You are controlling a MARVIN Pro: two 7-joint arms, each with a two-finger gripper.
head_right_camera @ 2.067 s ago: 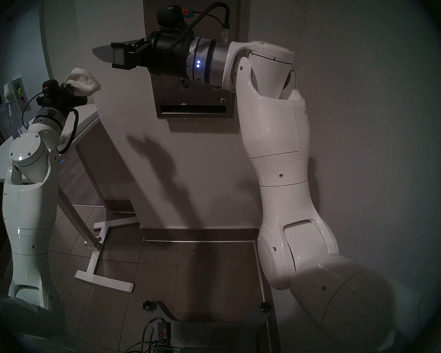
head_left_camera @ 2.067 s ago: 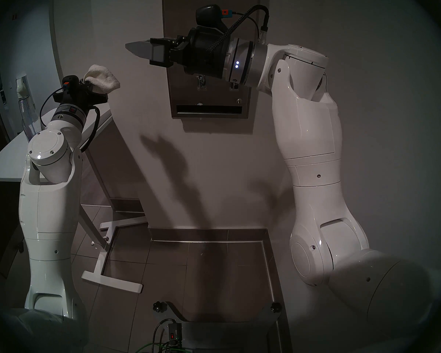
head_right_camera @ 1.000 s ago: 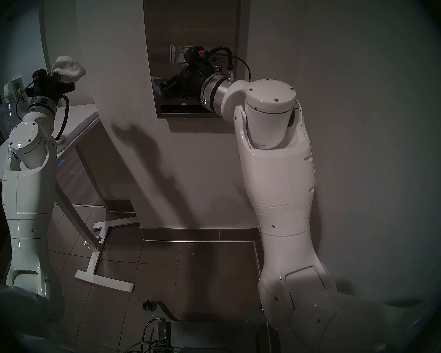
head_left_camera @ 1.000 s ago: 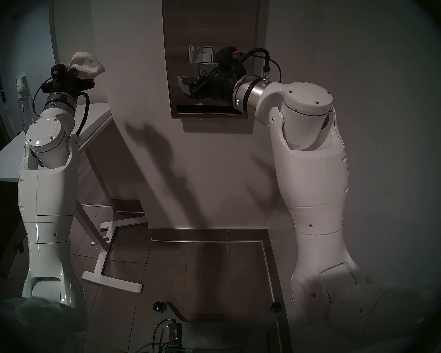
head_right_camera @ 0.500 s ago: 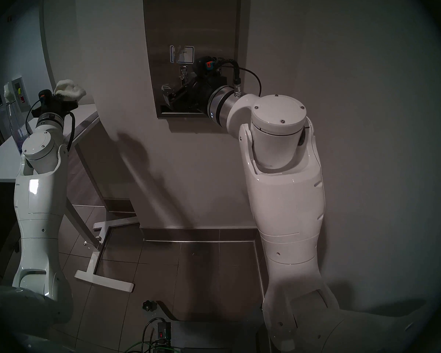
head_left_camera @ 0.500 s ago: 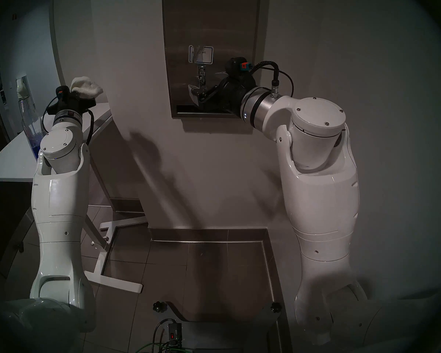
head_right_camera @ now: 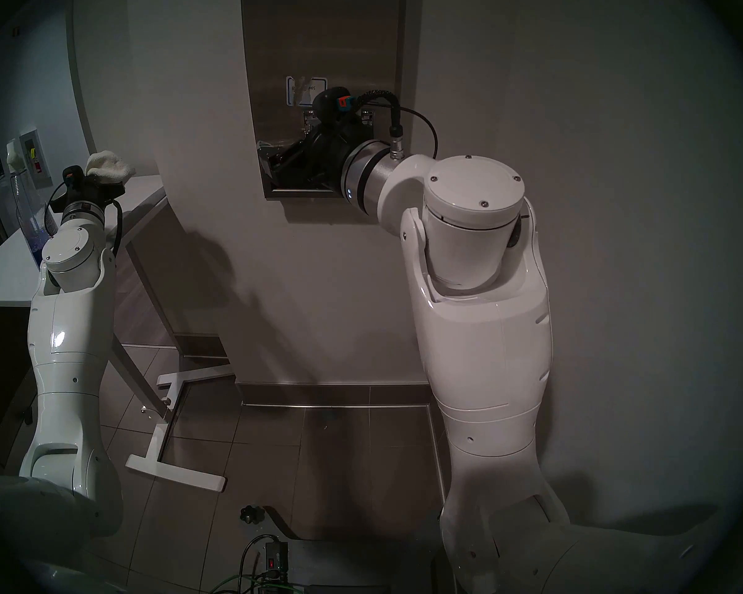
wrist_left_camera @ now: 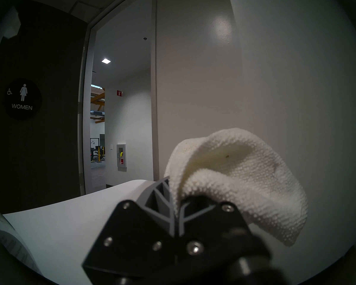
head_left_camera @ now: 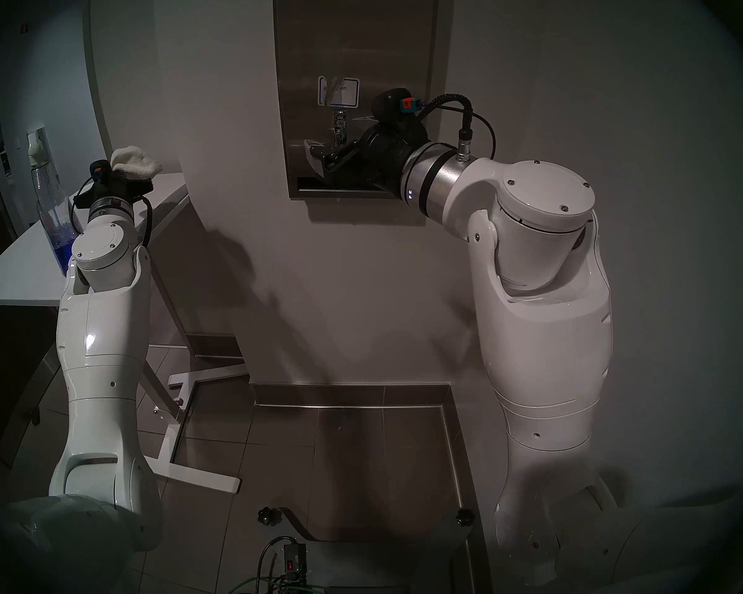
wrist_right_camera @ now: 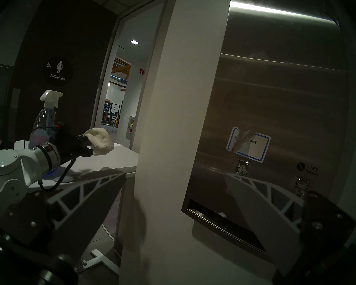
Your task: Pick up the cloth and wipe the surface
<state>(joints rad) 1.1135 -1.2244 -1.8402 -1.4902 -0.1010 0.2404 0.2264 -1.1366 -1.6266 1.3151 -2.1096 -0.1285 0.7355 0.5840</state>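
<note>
My left gripper (head_left_camera: 140,176) is shut on the off-white waffle cloth (head_left_camera: 136,165), which bunches over its fingers just above the white table's far end. The cloth also shows in the left wrist view (wrist_left_camera: 234,175) and the right wrist view (wrist_right_camera: 100,141). The brushed steel dispenser front (head_left_camera: 352,31) hangs on the wall to the right, with its blue-bordered label (head_left_camera: 339,91), levers (wrist_right_camera: 242,167) and dark slot (wrist_right_camera: 224,225). My right gripper (head_left_camera: 314,156) is open and empty in front of the dispenser's lower left part, apart from the cloth.
A spray bottle (head_left_camera: 54,220) with blue liquid stands on the white table (head_left_camera: 18,263) beside my left arm. A wall column (head_left_camera: 215,109) separates the table from the dispenser. The table's white foot (head_left_camera: 189,473) is on the tiled floor. A dark door (wrist_left_camera: 23,99) marked WOMEN stands open at the left.
My left gripper has come down and leftward with the cloth, to just above the table. My right gripper dropped from the dispenser's upper left to its lower front and has opened.
</note>
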